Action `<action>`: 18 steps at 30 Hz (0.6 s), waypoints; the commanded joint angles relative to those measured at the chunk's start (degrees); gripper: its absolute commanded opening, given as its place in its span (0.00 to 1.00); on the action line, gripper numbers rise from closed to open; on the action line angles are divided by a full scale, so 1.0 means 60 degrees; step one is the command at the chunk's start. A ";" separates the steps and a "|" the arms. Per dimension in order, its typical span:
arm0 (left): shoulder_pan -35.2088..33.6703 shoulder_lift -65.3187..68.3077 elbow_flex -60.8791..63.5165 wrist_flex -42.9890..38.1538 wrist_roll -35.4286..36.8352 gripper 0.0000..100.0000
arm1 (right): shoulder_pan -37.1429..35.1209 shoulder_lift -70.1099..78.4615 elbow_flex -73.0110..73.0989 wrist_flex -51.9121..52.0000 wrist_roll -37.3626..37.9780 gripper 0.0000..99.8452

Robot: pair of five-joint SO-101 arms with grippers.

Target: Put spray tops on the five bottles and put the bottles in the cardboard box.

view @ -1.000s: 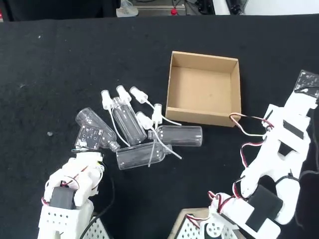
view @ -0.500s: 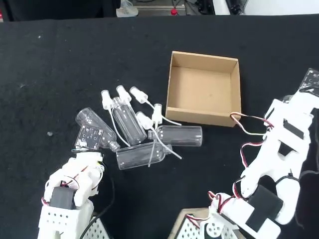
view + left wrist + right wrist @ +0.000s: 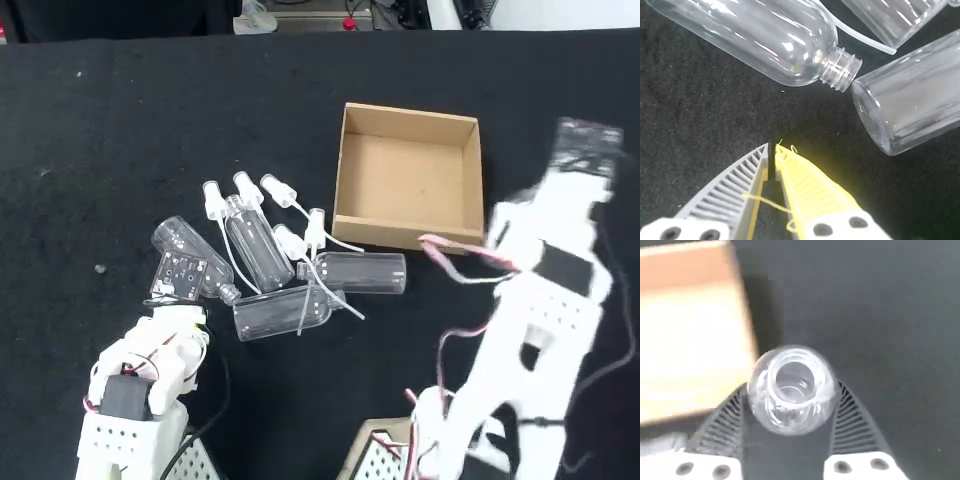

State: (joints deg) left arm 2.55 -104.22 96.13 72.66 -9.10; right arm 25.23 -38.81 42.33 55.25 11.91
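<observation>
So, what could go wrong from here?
The bottle in the right jaws has an open neck, no spray top, and hangs beside the cardboard box: it may get boxed uncapped. The spray tops lie with tubes crossing the piled bottles, so lifting one could drag others.

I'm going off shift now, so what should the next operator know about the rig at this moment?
Left gripper: shut, empty, near the heap.
Right gripper: shut on a capless bottle, beside the box.
Four bottles and five tops lie heaped by the box.
Done: nothing; box empty.
To do: cap all five, box them.
</observation>
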 commanded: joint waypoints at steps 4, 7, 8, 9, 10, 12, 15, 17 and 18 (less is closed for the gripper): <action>0.0081 -0.0059 0.0198 0.0044 0.0088 0.03 | -0.2989 -0.1795 -0.0593 0.2300 0.0864 0.02; 0.0081 -0.0059 0.0198 0.0044 0.0088 0.03 | -0.4190 -0.2366 -0.0608 0.2945 0.0894 0.02; 0.0081 -0.0059 0.0198 0.0044 0.0088 0.03 | -0.4542 -0.2527 -0.0608 0.3121 0.0894 0.02; 0.0081 -0.0059 0.0198 0.0044 0.0088 0.03 | -0.4835 -0.2718 -0.0608 0.3297 0.0894 0.02; 0.0081 -0.0059 0.0198 0.0044 0.0088 0.03 | -0.5143 -0.2894 -0.0608 0.3443 0.0894 0.02; 0.0081 -0.0059 0.0198 0.0044 0.0088 0.03 | -0.5641 -0.3319 -0.0579 0.3604 0.0908 0.03; 0.0081 -0.0059 0.0198 0.0044 0.0088 0.03 | -0.6271 -0.4007 -0.0549 0.3604 0.0908 0.03; 0.0081 -0.0059 0.0198 0.0044 0.0088 0.03 | -0.6711 -0.4432 -0.0549 0.3619 0.0908 0.03; 0.0081 -0.0059 0.0198 0.0044 0.0088 0.03 | -0.6901 -0.4623 -0.0520 0.3619 0.0908 0.03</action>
State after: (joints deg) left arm 2.55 -104.22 96.13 72.66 -9.10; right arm -12.57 -62.64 42.33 76.62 16.84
